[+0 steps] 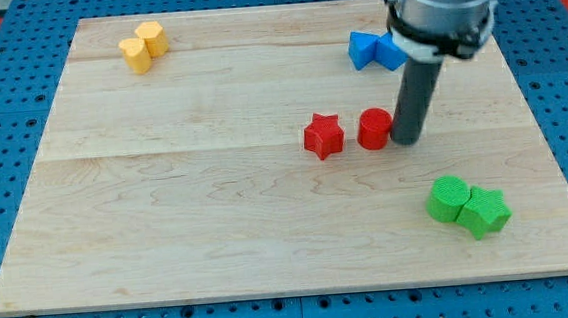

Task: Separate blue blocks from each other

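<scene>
Two blue blocks touch each other at the view's upper right: a blue block (362, 48) on the left and a second blue block (391, 53) on the right, partly hidden behind my arm. My tip (408, 140) rests on the board right beside the red round block (373, 130), on its right side, well below the blue pair.
A red star block (323, 135) lies left of the red round block. Two yellow blocks (143, 46) touch at the upper left. A green round block (447, 198) and a green star-like block (484, 211) touch at the lower right. The wooden board (166, 187) lies on a blue pegboard.
</scene>
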